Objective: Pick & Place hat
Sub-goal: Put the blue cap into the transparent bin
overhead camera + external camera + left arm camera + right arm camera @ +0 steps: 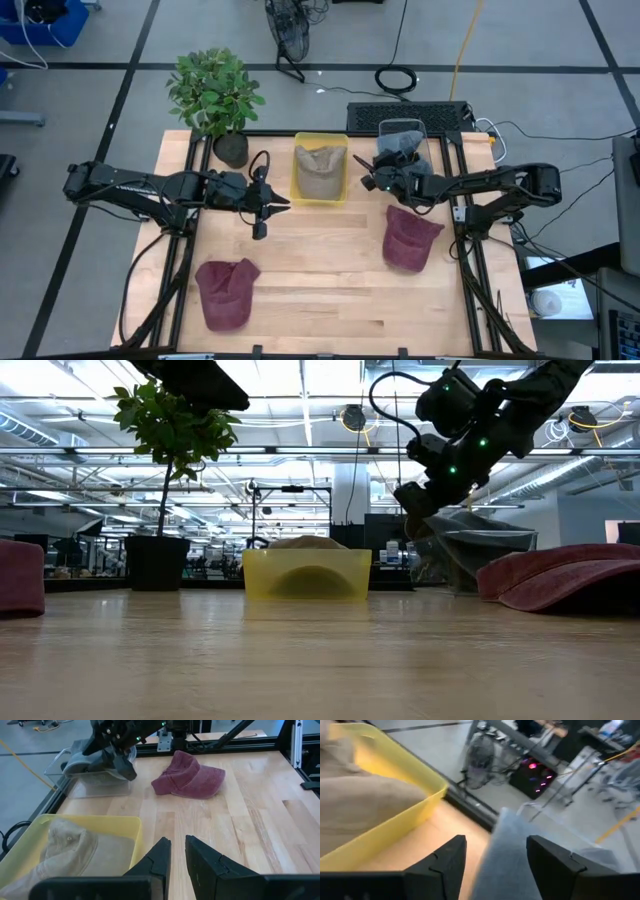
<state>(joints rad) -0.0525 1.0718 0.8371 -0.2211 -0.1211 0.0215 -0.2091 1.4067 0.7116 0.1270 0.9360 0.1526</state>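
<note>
- Right gripper [372, 172], jaws spread, hangs over the grey hat [398, 143] lying in the clear bin [403, 126], apparently just dropped.
- Left gripper [268, 208], jaws nearly together and empty, waits beside the yellow bin [320, 192].

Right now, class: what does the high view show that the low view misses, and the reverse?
Only the high view shows the left tool over bare wood, and the whole maroon hat near the table's front. Only the low view shows the room's ceiling lights behind the table. Both show the yellow bin with its tan hat, the potted plant, and the right tool above the grey hat.
</note>
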